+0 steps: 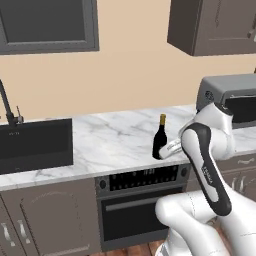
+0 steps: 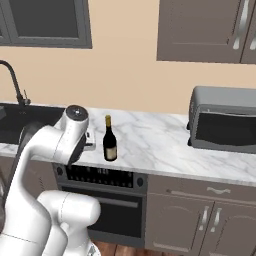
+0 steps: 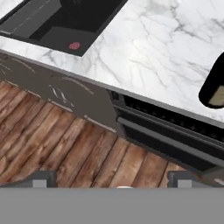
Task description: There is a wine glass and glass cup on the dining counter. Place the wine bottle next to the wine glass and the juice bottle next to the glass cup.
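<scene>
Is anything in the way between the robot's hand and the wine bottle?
Nothing visible is. The wine bottle stands alone on the marble worktop, above the oven. The open gripper is out in front of the worktop's edge, over the wooden floor, with only air between it and the bottle.

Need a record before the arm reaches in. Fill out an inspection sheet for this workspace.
Surface: white grey-veined marble worktop, above a dark built-in oven.
Job's things: tall dark wine bottle with gold foil top upright near the front edge.
Clutter: grey toaster oven at the right.
Grippers: fingers apart, holding nothing, short of the bottle.
Cables: nothing seen.
Surroundings: black sink with dark tap, grey-brown wall cabinets, wooden floor.
</scene>
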